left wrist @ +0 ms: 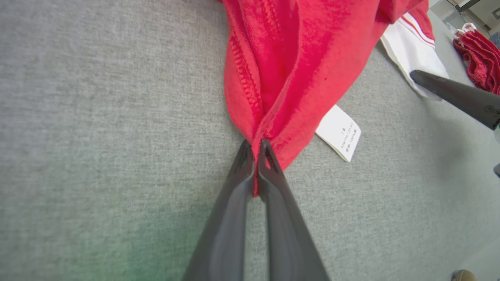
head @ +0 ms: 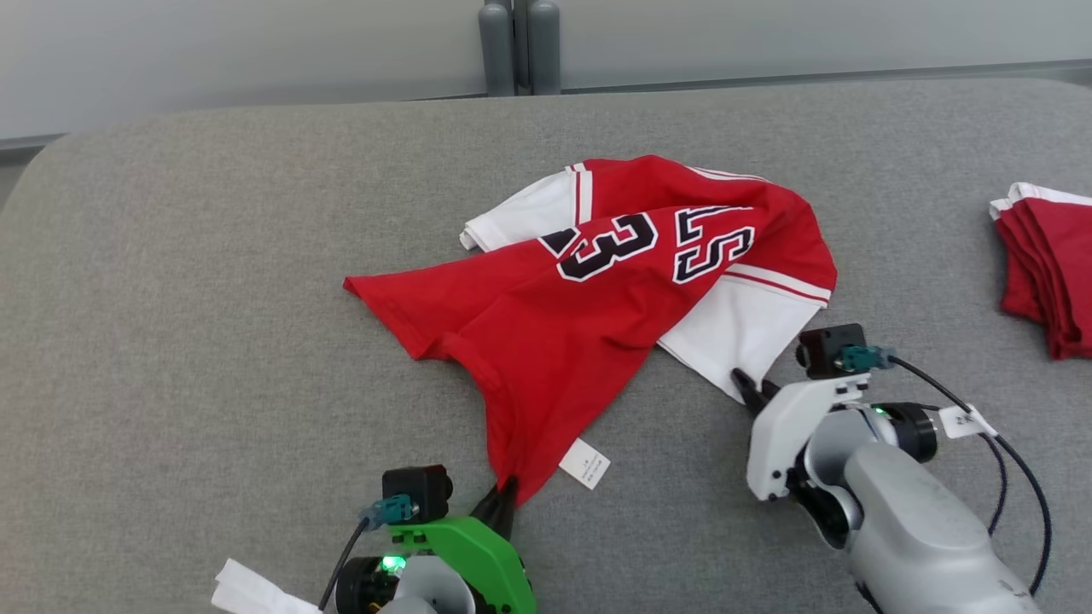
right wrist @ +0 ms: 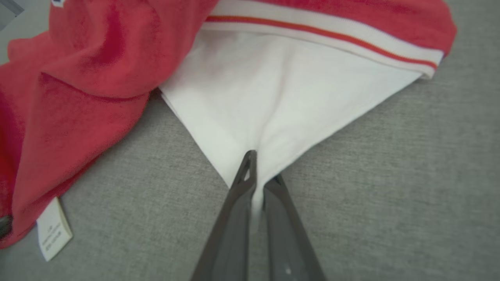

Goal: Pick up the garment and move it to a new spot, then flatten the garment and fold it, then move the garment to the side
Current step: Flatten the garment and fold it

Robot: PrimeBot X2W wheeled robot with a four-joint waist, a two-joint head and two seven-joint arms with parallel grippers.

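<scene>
The garment [head: 589, 281] is a red jersey with white sleeves and dark numbers, lying crumpled in the middle of the grey table [head: 213, 298]. My left gripper [head: 505, 495] is shut on the jersey's red lower corner [left wrist: 273, 97], with the cloth pinched between its two dark fingers [left wrist: 234, 203]. At the near tip of the white sleeve [right wrist: 281, 113] my right gripper [head: 744, 385] is also shut, cloth between its fingers [right wrist: 238, 210]. A white care label [head: 585, 463] hangs from the red hem between the two grippers.
A stack of folded red garments [head: 1049, 273] sits at the table's right edge. A piece of white paper [head: 252, 593] lies at the bottom left beside my left arm. Grey posts [head: 519, 47] stand behind the table's far edge.
</scene>
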